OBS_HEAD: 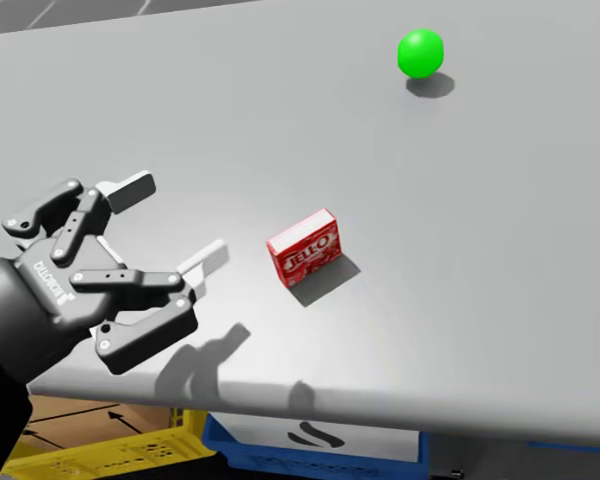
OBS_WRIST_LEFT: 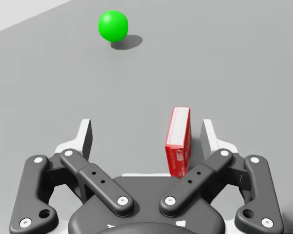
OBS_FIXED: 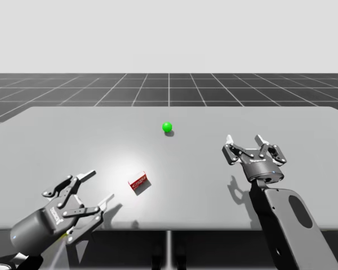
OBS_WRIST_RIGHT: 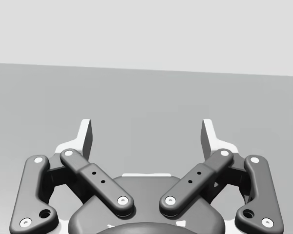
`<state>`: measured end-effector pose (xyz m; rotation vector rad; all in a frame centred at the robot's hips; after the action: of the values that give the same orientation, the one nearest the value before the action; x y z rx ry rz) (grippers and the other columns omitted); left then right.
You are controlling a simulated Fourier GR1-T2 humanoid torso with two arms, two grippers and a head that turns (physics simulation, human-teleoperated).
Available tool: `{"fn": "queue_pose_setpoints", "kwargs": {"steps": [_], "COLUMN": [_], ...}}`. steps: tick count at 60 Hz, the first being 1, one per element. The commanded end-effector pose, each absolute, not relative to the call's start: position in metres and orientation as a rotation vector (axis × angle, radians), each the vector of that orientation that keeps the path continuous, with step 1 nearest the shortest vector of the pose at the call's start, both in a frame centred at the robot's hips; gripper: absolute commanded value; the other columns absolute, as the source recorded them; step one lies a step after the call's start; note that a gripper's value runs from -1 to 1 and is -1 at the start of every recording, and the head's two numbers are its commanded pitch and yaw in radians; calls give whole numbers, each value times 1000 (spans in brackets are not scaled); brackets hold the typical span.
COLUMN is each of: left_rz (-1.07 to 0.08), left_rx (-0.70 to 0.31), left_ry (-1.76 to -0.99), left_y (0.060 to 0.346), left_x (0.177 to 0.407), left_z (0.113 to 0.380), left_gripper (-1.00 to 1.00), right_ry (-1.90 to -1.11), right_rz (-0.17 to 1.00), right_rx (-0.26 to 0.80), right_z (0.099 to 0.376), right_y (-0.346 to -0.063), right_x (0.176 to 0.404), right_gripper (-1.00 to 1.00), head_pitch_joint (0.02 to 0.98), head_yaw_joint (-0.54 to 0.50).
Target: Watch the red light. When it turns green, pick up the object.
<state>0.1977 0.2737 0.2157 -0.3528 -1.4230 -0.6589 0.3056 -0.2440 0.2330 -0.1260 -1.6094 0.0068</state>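
While light (OBS_FIXED: 167, 127) glows green on grey table (OBS_FIXED: 73, 135), left end effector (OBS_FIXED: 98, 187), right end effector (OBS_FIXED: 245, 139) spread; grid floor (OBS_FIXED: 169, 90) beyond

Setting: simulated robot test bench, rendering as computer graphics. Spreading across the middle: plain grey table (OBS_FIXED: 73, 135) (featureless, matte). Running out behind it: dark grid floor (OBS_FIXED: 169, 90), meeting a blank pale backdrop (OBS_FIXED: 169, 34). Sitting under the near edge: yellow crate (OBS_HEAD: 100, 455), blue crate (OBS_HEAD: 260, 462), both partly showing.
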Motion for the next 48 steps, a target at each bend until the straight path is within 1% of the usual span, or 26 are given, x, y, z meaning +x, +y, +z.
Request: {"fn": "queue_pose_setpoints", "kwargs": {"steps": [1,7,15,31,41,48], "left_rz": [-719,-730,-721,-712,-697,-699], "left_rx": [-413,-407,-399,-406,-406,-421], "left_ry": [-1287,-1232,-1198,-1162,-1160,-1139], "left_y": [269,263,255,240,231,223], "left_x": [190,196,207,232,246,254], "left_z": [182,171,162,150,148,146], "left_gripper": [-1000,-1000,-1000,-1000,-1000,-1000], "right_ry": [-1609,-1606,-1609,-1612,-1614,-1615], "right_rz": [6,1,1,2,0,-2], "right_rx": [-125,-124,-124,-119,-117,-113], "right_z": [233,233,234,235,235,236], "right_y": [-245,-246,-246,-247,-247,-247], "right_x": [307,307,307,308,308,309], "right_gripper": [-1000,-1000,-1000,-1000,-1000,-1000], "head_pitch_joint": [905,907,908,903,895,892], "head_yaw_joint": [239,240,240,245,242,237]}}
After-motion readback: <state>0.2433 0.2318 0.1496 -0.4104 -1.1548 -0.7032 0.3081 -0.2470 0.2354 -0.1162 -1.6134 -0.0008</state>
